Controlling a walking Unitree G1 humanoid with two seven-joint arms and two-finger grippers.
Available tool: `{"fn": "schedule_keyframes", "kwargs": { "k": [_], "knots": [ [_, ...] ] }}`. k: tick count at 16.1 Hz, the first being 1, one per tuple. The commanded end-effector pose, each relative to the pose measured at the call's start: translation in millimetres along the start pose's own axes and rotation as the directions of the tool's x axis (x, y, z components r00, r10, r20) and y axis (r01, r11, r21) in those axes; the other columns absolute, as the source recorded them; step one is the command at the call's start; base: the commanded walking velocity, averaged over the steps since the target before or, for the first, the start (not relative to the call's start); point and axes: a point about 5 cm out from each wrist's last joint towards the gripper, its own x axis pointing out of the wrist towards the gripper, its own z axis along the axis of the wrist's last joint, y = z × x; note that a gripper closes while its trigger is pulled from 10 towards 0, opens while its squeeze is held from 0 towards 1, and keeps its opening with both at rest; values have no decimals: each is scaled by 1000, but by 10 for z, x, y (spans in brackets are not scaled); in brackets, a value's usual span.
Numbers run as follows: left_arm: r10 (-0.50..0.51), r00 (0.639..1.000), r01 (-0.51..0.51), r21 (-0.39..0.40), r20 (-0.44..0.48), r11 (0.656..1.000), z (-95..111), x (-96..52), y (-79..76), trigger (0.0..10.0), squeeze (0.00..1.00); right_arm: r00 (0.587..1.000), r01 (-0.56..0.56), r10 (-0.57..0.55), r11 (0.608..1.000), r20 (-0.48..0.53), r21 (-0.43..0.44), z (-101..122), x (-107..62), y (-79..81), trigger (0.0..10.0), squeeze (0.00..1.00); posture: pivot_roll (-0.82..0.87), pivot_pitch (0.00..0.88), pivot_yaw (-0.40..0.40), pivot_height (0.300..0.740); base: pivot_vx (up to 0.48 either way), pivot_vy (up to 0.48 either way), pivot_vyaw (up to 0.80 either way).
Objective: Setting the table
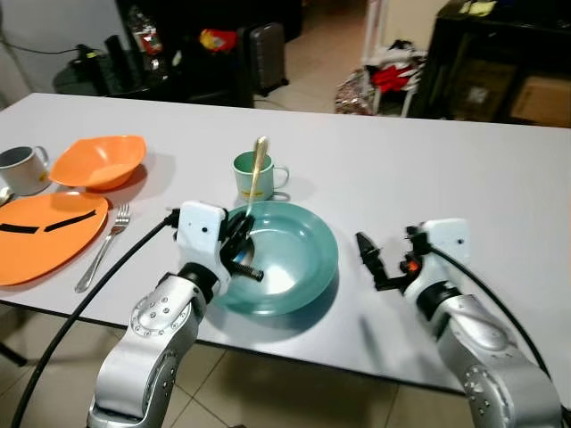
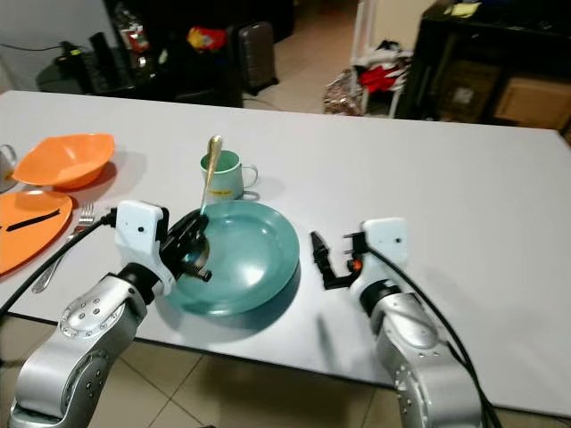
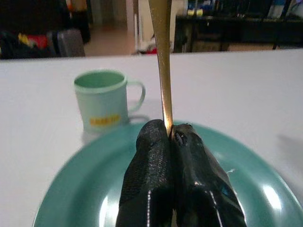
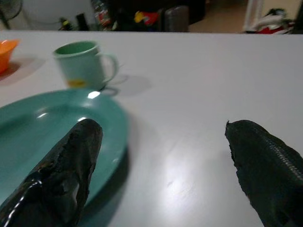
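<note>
Two silver metal arms with round screw-studded joints end in white boxy wrist housings. A black cable loops from each housing. The left gripper and right gripper have long black textured fingers, and the right wrist carries a small orange-red part

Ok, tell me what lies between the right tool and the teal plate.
Only bare white table. The left eye view shows the open right tool just beside the teal plate, nothing between them.

A white table holds a teal plate near its front edge, a green mug behind, and orange dishes, a fork and a grey mug toward the left edge.
</note>
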Motion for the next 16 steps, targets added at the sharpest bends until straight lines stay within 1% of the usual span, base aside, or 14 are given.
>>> {"fn": "schedule_keyframes", "kwargs": {
  "k": [1, 4, 5, 6, 9, 11, 13, 15, 16],
  "knots": [
    [14, 1000, -15, -9, -26, 1000, -16, -8, 20, 10000, 0, 1000, -26, 26, 1000, 10, -11, 73, 2, 32, 10000, 0, -125, 0, 61, 740, 0, 0, 0],
    [32, 998, -36, -89, -51, 995, -2, 67, 14, 10000, 0, 999, -52, 52, 998, -9, -27, 93, 12, 20, 10000, 0, -123, 0, 55, 740, 0, 0, 0],
    [22, 998, -30, -128, -62, 991, 7, 92, -7, 10000, 0, 998, -66, 65, 997, -20, -37, 102, 13, 13, 10000, 0, -122, 0, 52, 740, 0, 0, 0],
    [17, 997, -28, -145, -75, 989, 8, 105, -18, 10000, 0, 997, -79, 77, 996, -31, -50, 108, 14, 4, 10000, 0, -123, 0, 52, 740, 0, 0, 0],
    [44, 992, -69, -226, -117, 972, 0, 85, -8, 10000, 0, 992, -115, 111, 991, -55, -70, 124, 0, -23, 10000, 0, -121, 0, 51, 740, 0, 0, 0],
    [59, 986, -99, -261, -155, 960, -22, 95, 6, 10000, 0, 988, -143, 137, 987, -74, -78, 139, 5, -36, 10000, 0, -120, 0, 49, 740, 0, 0, 0],
    [62, 984, -102, -248, -165, 963, -14, 122, 30, 10000, 0, 983, -170, 162, 982, -89, -87, 149, 9, -30, 10000, 0, -116, 3, 47, 740, 0, 0, 0],
    [43, 984, -78, -197, -175, 977, -15, 127, 26, 10000, 0, 981, -175, 166, 981, -103, -87, 129, 2, -29, 10000, 0, -111, 7, 46, 740, 0, 0, 0],
    [21, 985, -45, -141, -171, 989, 2, 130, 7, 10000, 0, 982, -168, 160, 983, -100, -75, 118, -2, -27, 10000, 0, -111, 7, 54, 740, 0, 0, 0]
  ]
}}
